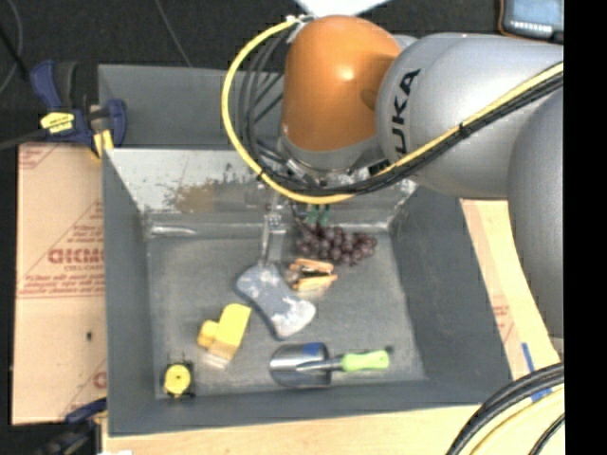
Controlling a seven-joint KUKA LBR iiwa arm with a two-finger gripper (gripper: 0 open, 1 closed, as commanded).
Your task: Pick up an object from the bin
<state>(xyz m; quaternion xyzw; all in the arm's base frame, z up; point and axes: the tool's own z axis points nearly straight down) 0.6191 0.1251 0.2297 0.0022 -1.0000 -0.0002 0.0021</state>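
The gripper (pixel 274 250) hangs low mid-bin, right at the far end of a grey-blue flat slab (pixel 277 305), with the purple grape bunch (pixel 334 245) just beside. Spread or closed, I can't tell; the orange wrist cover hides it.

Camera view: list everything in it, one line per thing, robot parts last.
bin: one, grey metal, middle of view
grape bunch: one, dark purple, back middle of bin
small thing: one, brown and orange, just in front of the grapes
flat piece: one, grey-blue, bin's centre
block: one, yellow, front left
round thing: one, yellow, front-left corner
scoop: one, silver with green handle, front middle
arm: one, silver with orange cover, from right
claw: one, metal, left of grapes
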